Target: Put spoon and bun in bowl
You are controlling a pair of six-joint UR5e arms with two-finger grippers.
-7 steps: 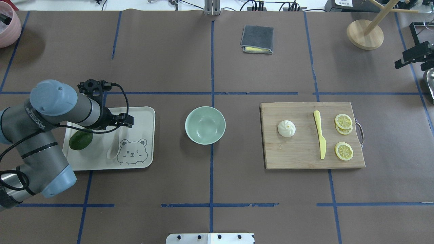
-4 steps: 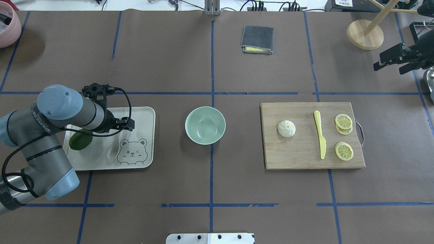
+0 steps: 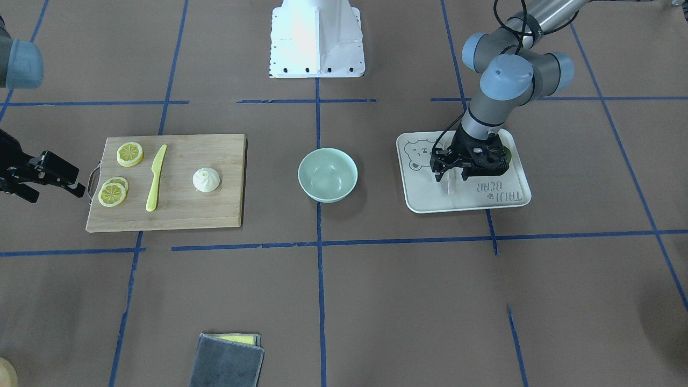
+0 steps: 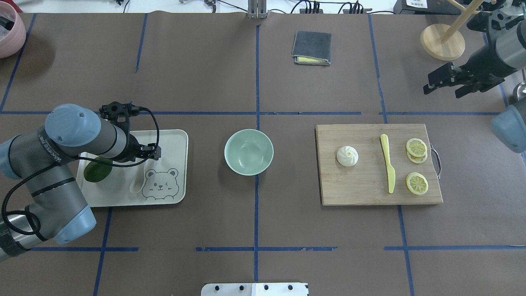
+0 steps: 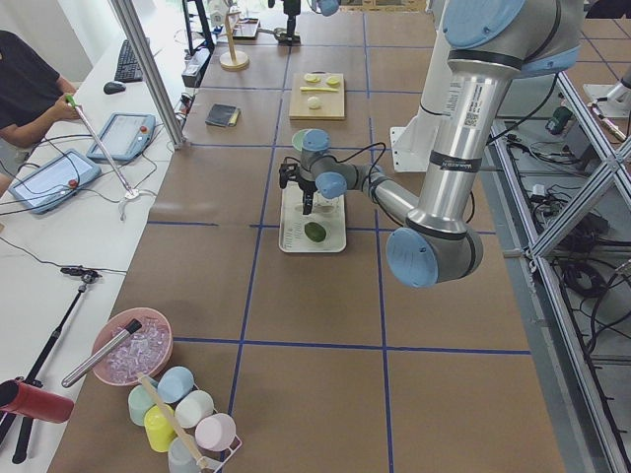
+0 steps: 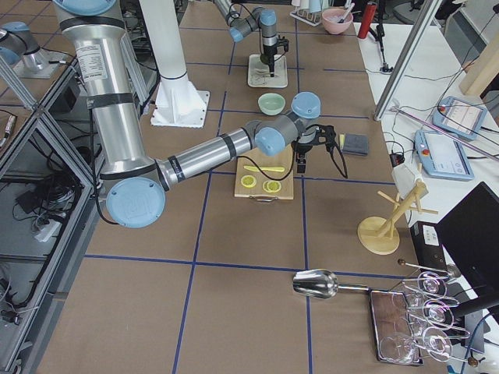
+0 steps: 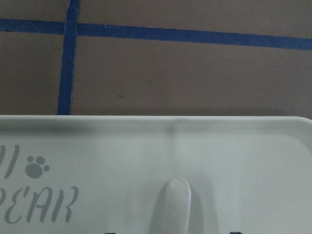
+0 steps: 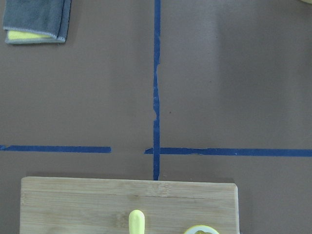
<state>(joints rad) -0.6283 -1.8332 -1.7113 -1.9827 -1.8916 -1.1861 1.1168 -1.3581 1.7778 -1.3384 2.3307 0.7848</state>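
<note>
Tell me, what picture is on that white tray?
A grey-outlined bear face on the tray; clearest in the overhead view.

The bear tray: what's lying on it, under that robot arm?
A dark green avocado and a small off-white spoon lie on the tray. The left gripper hangs over the spoon's handle, hiding part of it. From overhead, the left arm covers part of the avocado.

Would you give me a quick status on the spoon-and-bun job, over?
Left gripper open, low over spoon on tray. Right gripper open, beyond cutting board; bun untouched on it. Bowl empty; nothing between it and tray.
</note>
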